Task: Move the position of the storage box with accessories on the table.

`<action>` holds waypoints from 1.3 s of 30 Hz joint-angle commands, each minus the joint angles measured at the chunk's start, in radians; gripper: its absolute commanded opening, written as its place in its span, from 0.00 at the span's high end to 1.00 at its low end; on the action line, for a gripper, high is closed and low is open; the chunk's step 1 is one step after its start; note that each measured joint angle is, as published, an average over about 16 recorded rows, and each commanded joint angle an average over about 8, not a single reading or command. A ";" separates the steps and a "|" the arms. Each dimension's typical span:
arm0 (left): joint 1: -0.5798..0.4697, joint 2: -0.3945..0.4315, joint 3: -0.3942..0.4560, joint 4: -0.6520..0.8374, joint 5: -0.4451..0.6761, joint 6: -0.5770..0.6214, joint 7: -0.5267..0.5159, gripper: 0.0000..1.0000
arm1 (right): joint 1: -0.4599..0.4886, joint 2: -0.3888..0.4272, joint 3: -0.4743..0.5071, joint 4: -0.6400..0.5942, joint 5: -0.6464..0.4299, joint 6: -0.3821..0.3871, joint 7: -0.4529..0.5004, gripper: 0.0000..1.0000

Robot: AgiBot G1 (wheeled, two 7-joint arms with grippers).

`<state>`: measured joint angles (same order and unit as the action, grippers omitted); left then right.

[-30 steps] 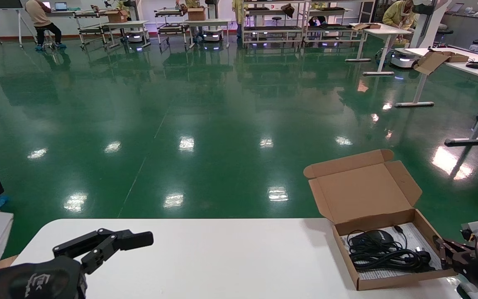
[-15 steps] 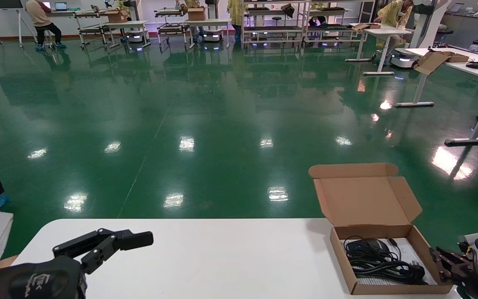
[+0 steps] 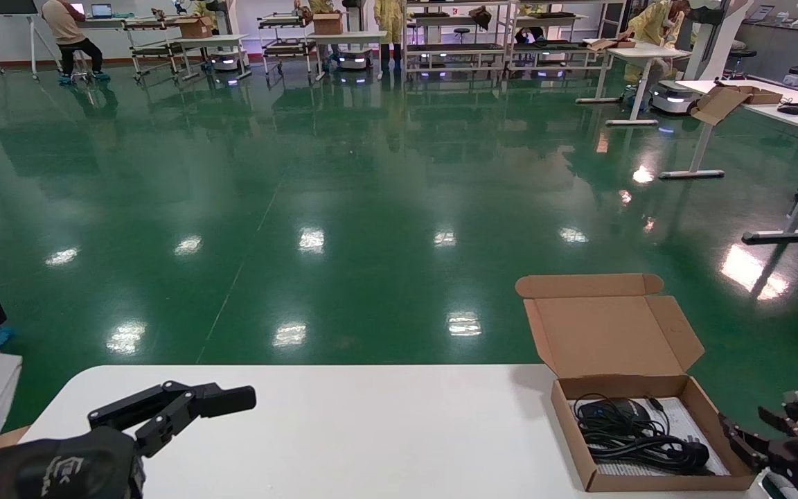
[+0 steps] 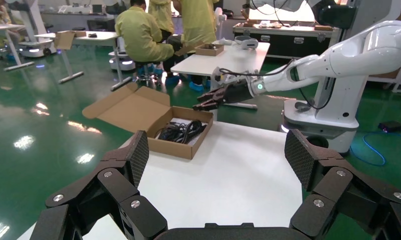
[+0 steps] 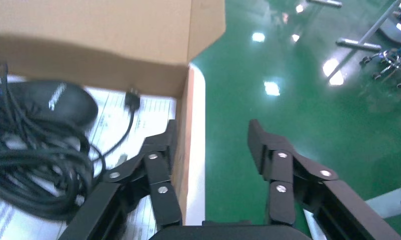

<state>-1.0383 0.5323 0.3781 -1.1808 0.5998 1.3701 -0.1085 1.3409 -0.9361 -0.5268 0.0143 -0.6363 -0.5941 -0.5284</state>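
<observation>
Two black fingers [image 5: 158,165] of the right gripper [image 5: 211,142] stand apart, straddling the storage box [image 3: 648,478] wall nearest it; mouse [image 5: 48,102], cable [image 5: 23,165] and leaflet [image 5: 108,125] lie just inside that wall.

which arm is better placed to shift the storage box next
Right. The right pincer is open astride the storage box side wall. The left pincer sits open across the table, far from it.
</observation>
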 commanded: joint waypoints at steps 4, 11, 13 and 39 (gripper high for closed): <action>0.000 0.000 0.000 0.000 0.000 0.000 0.000 0.00 | 0.016 0.016 0.019 0.004 0.027 -0.003 -0.009 0.00; 0.000 0.000 0.000 0.000 0.000 0.000 0.000 0.00 | 0.103 0.022 0.036 0.007 0.050 0.067 -0.009 0.00; 0.000 0.000 0.000 0.000 0.000 0.000 0.000 0.00 | 0.129 0.025 0.041 0.015 0.058 0.065 -0.002 0.00; 0.000 0.000 0.000 0.000 0.000 0.000 0.000 0.00 | 0.083 0.079 0.081 0.233 0.040 -0.105 0.124 0.00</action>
<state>-1.0382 0.5322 0.3781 -1.1805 0.5998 1.3699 -0.1085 1.4242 -0.8567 -0.4461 0.2470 -0.5959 -0.6995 -0.4040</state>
